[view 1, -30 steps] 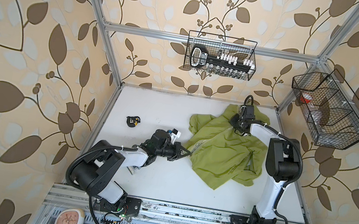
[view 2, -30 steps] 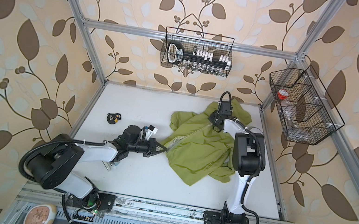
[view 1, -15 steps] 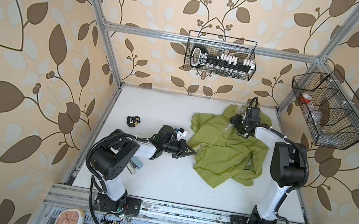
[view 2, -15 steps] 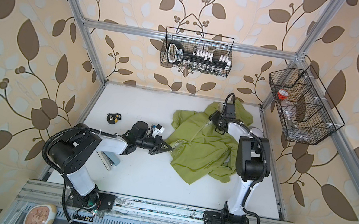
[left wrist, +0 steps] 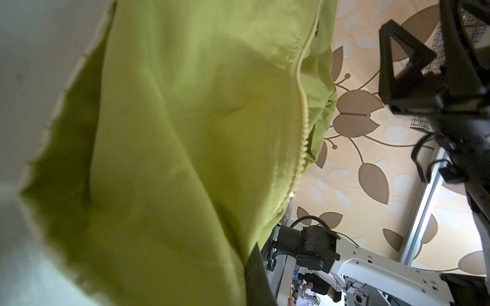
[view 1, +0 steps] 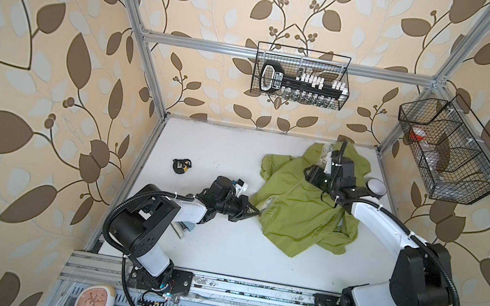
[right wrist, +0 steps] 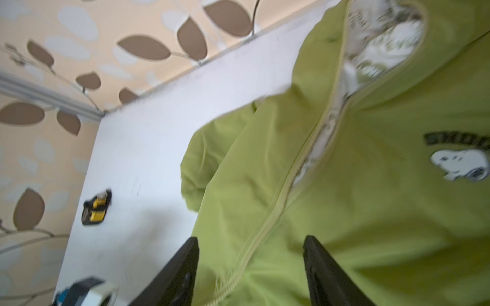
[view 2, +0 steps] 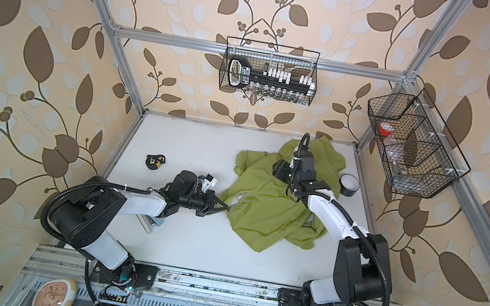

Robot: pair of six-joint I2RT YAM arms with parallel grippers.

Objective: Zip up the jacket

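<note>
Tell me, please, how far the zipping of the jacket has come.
Done: the middle of the jacket's zipper looks closed. In hand: the left gripper is shut on the jacket's bottom edge; the right gripper is open, holding nothing. Left: the upper part gapes near the collar, showing the lining.

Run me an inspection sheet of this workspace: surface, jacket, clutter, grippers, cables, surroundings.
Surface: white table, no spills seen.
Jacket: the jacket lies crumpled at back right; zipper closed near the right gripper, open toward the collar, lining showing.
Clutter: black-and-yellow item back left; tape roll by the right edge.
Grippers: left gripper shut on the jacket's edge; right gripper open over the zipper.
Cables: black hoses along both arms; nothing seen snagged.
Surroundings: wire baskets on back and right walls; leaf wallpaper.
</note>
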